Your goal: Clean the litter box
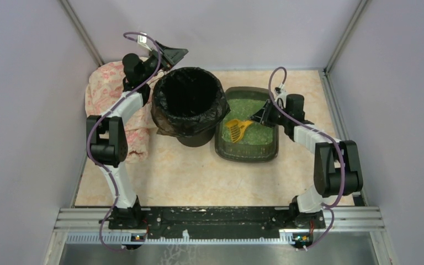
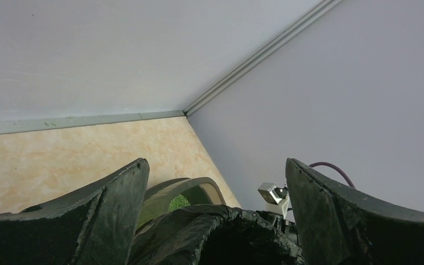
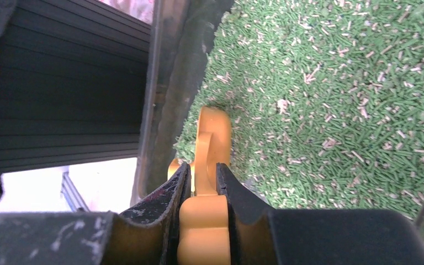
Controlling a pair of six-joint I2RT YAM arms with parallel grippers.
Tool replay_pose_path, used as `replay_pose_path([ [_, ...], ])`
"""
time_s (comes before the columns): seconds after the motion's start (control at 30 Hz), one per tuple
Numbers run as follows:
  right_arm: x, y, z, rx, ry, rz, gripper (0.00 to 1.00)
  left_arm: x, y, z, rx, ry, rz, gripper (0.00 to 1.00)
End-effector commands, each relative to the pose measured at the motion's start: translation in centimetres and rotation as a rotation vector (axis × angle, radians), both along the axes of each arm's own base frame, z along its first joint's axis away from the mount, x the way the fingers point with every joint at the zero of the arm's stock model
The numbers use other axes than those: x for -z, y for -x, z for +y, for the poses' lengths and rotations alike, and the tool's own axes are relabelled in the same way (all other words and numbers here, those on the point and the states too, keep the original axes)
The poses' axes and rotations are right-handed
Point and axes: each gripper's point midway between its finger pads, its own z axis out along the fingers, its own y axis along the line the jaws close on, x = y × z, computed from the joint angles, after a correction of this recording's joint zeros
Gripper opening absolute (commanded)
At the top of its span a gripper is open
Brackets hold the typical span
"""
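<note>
Litter box (image 1: 248,157) sits right of centre in the overhead frame, just beside the black-bagged bin (image 1: 218,106). Right end effector (image 1: 258,117) is clamped on the yellow scoop (image 1: 236,128) lying in its granules (image 3: 337,83); left end effector (image 1: 171,55) gapes wide at upper left.

Overhead view looking down, 2 wrist views, litter box (image 1: 247,155) shared

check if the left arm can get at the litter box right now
Probably not directly: the open left gripper hangs at the far side of the bin, which stands between it and the litter box, and the right gripper holds the scoop there.
</note>
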Motion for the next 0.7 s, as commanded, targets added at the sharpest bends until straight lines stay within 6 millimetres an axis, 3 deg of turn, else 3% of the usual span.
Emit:
replay_pose_path([
  [0.0, -2.5, 0.0, -0.2, -0.008, -0.108, -0.040, 0.00, -1.0, 0.8, 0.1, 0.003, -0.011, -0.040, 0.99],
  [0.1, -4.7, -0.6, -2.3, 0.017, -0.165, -0.082, 0.00, -0.8, 0.7, 0.1, 0.006, -0.007, -0.035, 0.99],
  [0.2, -5.7, -0.8, -3.6, 0.033, -0.171, -0.096, 0.00, -0.6, 0.5, 0.1, 0.009, 0.000, -0.030, 0.99],
  [0.5, -5.0, -2.2, -5.6, 0.133, -0.169, -0.094, 0.00, -0.6, 0.4, 0.1, 0.005, -0.002, -0.036, 0.99],
  [0.67, -5.7, -3.8, -7.0, 0.176, -0.058, -0.138, 0.00, -0.6, 0.3, 0.1, 0.003, -0.003, -0.035, 0.99],
])
